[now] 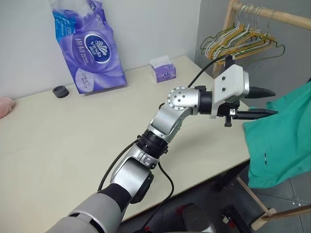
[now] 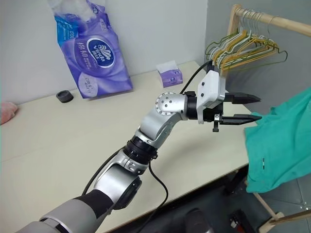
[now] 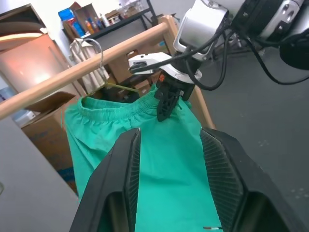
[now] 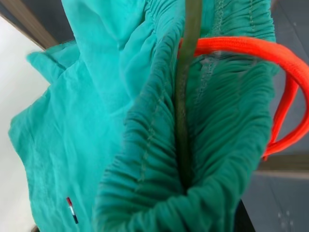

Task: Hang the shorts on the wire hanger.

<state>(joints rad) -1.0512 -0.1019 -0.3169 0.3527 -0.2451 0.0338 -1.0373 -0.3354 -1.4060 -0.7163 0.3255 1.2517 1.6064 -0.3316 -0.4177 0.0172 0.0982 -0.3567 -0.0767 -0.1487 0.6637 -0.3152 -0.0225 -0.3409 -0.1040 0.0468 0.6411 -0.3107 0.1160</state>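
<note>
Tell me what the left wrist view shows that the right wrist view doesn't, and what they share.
Left wrist view alone: the right gripper shut on the gathered waistband, the wooden rail above, a hook over that rail, and the left gripper with its fingers apart, near the cloth but holding nothing.

Right wrist view alone: the orange drawstring looping out of the waistband, the wire hanger running along the gathers, and a small striped tag.

Both: the shorts, hanging teal-green with the waistband bunched.
</note>
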